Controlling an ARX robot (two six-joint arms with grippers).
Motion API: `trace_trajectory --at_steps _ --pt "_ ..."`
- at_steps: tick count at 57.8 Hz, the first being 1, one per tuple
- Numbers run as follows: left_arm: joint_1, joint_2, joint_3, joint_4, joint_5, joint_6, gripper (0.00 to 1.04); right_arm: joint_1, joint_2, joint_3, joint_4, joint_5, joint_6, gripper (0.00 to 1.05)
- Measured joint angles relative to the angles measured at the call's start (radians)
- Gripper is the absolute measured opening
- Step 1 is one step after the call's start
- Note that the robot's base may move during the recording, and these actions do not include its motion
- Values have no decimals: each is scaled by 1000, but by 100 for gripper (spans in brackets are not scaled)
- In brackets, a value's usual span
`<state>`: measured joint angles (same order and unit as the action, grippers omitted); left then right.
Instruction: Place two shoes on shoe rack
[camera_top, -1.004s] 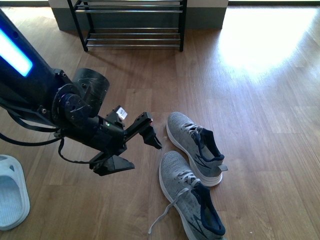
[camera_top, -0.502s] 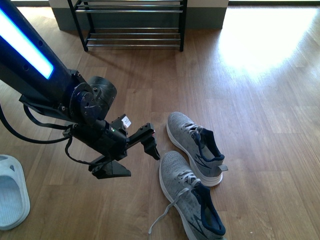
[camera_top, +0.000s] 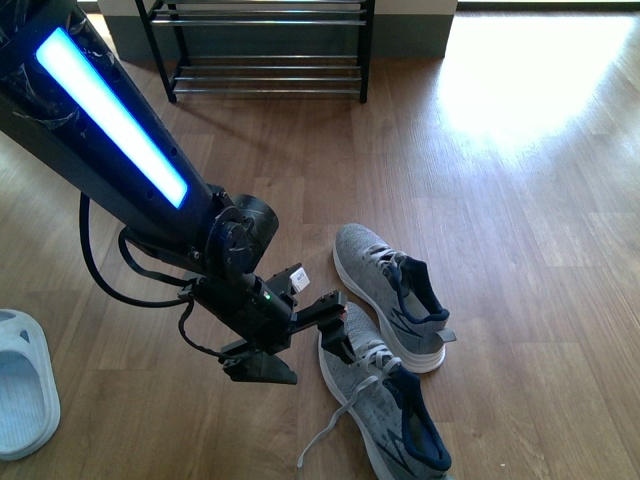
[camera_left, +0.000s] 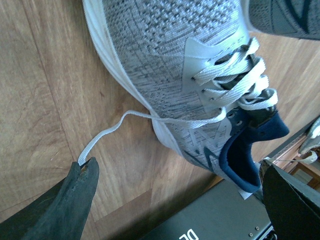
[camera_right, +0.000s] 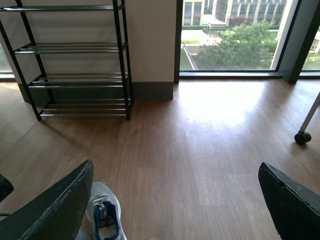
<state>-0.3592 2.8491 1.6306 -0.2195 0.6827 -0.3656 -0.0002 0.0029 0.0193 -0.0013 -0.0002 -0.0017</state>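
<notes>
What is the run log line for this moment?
left gripper: open, at near sneaker toe | right gripper: open, empty | far sneaker: on floor

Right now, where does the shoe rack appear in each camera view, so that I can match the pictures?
Front view: shoe rack at the top edge, left of centre, only its lower tiers showing.
Left wrist view: not in it.
Right wrist view: shoe rack against the white wall, beside the window.
Shared landmark: a grey knit sneaker on the wooden floor shows in all three, perhaps not the same shoe.
</notes>
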Motion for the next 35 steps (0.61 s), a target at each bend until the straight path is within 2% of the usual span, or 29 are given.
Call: trace_trajectory --at_steps 5,23,24,27,31,35 --pt "4 -2 -11 18 -35 0 95 0 0 0 0 0 0 96" --pt "9 -3 -12 18 -36 -1 95 0 0 0 0 0 0 96" --pt "8 -5 -18 32 -53 -13 95 0 0 0 0 0 0 96" --pt "-10 -7 -68 213 -179 -84 95 0 0 0 0 0 0 96" --pt "-26 19 -50 299 -212 -132 95 0 0 0 0 0 0 96" --pt "-45 45 -6 306 -195 -171 95 0 0 0 0 0 0 96"
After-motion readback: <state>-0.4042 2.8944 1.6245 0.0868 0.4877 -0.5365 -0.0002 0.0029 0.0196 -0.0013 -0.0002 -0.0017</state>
